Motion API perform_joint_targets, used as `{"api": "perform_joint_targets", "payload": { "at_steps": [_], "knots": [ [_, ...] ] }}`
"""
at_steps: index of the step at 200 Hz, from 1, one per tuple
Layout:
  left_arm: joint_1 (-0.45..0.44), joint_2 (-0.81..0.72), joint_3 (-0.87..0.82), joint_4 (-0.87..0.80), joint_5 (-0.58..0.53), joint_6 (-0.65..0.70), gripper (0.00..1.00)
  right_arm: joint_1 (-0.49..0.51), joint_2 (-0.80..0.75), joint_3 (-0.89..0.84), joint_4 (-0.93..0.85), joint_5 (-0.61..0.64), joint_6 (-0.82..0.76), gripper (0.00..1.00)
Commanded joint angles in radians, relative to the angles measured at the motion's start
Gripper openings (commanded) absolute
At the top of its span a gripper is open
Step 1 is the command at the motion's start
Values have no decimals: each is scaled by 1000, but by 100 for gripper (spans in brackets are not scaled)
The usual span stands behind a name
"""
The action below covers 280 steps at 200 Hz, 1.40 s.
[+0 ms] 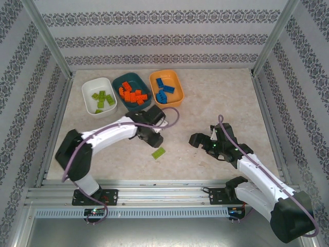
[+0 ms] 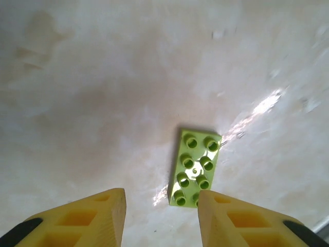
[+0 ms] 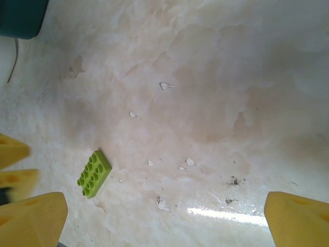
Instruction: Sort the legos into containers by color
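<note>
One lime green lego lies flat on the table, studs up, also seen in the left wrist view and the right wrist view. My left gripper hovers just behind it, open, nothing between its yellow fingers; the brick's near end sits by the right finger. My right gripper stands wide open over bare table to the brick's right. The white tub holds green legos, the dark teal tub orange ones, the orange tub blue ones.
The three tubs stand in a row at the back left. Metal frame posts and patterned walls close in the table on three sides. The left gripper's yellow fingers show at the left edge of the right wrist view.
</note>
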<state>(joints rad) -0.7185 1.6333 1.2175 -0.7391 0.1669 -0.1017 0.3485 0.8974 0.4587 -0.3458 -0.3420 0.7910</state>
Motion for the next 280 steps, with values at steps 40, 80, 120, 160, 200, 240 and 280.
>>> {"api": "perform_joint_targets", "payload": {
  "at_steps": [40, 80, 120, 160, 200, 240, 280],
  "knots": [
    [159, -263, -190, 201, 223, -255, 45, -12, -11, -17, 16, -17, 13, 98],
    [37, -155, -130, 23, 86, -109, 62, -9, 10, -33, 60, -25, 35, 98],
    [-71, -43, -116, 44, -10, -81, 64, 1, 19, -27, 57, -20, 38, 98],
    [-129, 91, -58, 62, -42, -55, 65, 1, -1, -19, 24, -5, 25, 98],
    [-134, 160, -32, 56, -87, -34, 65, -1, -2, -21, 20, -1, 19, 98],
    [-134, 189, -32, 50, -105, -24, 65, -3, 19, -14, 28, -3, 13, 98],
    [-135, 208, -45, 65, -81, -33, 62, -3, 35, -11, 36, -8, 11, 98]
  ]
}}
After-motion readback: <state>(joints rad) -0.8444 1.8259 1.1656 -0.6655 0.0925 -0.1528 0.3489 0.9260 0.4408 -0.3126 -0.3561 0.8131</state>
